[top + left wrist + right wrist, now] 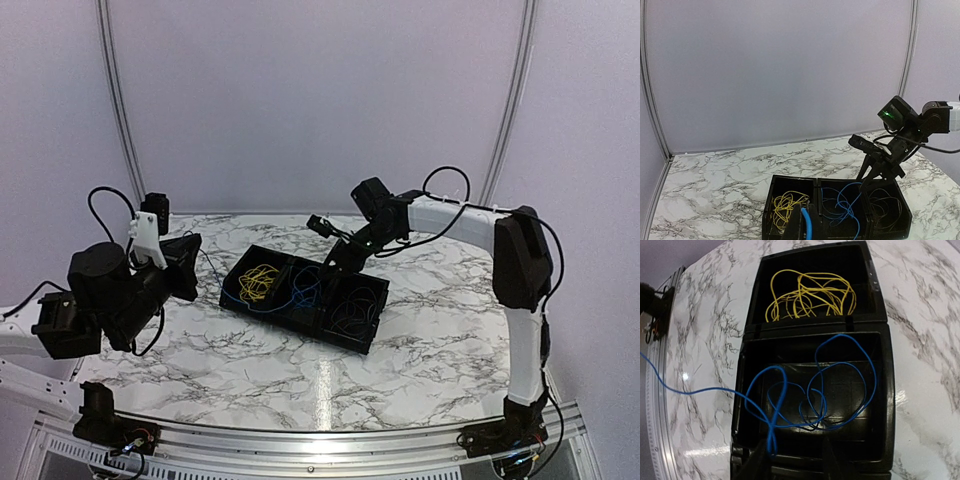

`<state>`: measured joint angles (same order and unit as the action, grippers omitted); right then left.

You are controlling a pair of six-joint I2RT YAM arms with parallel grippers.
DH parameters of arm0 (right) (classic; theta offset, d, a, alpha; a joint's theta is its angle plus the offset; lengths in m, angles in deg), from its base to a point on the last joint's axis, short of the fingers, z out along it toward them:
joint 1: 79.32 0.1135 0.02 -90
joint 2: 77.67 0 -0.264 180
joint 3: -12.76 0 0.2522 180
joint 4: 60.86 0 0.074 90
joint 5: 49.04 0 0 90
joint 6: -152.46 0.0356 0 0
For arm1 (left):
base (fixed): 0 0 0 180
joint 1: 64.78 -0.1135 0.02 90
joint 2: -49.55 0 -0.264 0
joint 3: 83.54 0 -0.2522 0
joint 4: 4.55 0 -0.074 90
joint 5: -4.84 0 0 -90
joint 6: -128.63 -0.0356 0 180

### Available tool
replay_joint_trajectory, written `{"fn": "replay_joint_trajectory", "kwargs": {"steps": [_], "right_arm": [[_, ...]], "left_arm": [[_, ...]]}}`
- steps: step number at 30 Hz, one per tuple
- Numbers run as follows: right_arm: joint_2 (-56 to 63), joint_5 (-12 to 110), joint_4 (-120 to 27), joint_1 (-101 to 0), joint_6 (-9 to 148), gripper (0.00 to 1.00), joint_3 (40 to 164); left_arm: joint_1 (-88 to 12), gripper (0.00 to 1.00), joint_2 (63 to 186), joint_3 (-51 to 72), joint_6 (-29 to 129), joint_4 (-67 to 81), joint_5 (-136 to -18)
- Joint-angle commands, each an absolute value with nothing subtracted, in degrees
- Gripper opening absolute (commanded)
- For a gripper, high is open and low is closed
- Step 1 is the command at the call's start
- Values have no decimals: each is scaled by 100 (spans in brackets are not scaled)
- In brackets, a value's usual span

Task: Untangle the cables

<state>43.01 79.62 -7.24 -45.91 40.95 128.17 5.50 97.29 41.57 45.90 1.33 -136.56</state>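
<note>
Right arm: stretched over the black tray (290,322), wrist tilted down above the middle compartment.
Left arm: folded, left of the tray.
Blue cable (771,432): loops flat in the middle compartment; one strand runs leftward over the wall towards the left gripper (192,258).
Yellow cables (807,295): coiled in the left compartment.
Right gripper (792,460): fingers spread, twisted blue loop between them.
Left gripper: pressed together on the blue strand.

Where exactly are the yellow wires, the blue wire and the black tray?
yellow wires (807,295): right wrist view, middle of the tangle.
blue wire (771,429): right wrist view, where its strands bunch together.
black tray (285,320): top view, on its near wall.
</note>
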Motion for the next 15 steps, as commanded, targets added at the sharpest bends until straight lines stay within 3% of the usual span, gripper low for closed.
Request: {"fn": "replay_joint_trajectory", "kwargs": {"steps": [1,4,8,15], "right_arm": [[4059,7525,-350,-4563,3901,43,13108],[3412,7502,-490,-4716,3837,49,12610],[2269,7600,-865,-5086,3794,64,11556],[481,7687,-1426,-5716,3721,67,9800]], "left_arm": [[433,0,10128,3760,4403,-249,-13463],[311,0,10498,3592,4434,-248,-13226],[45,0,11171,3333,4609,-251,-12764],[-346,0,12518,2346,4290,-291,-12114]]}}
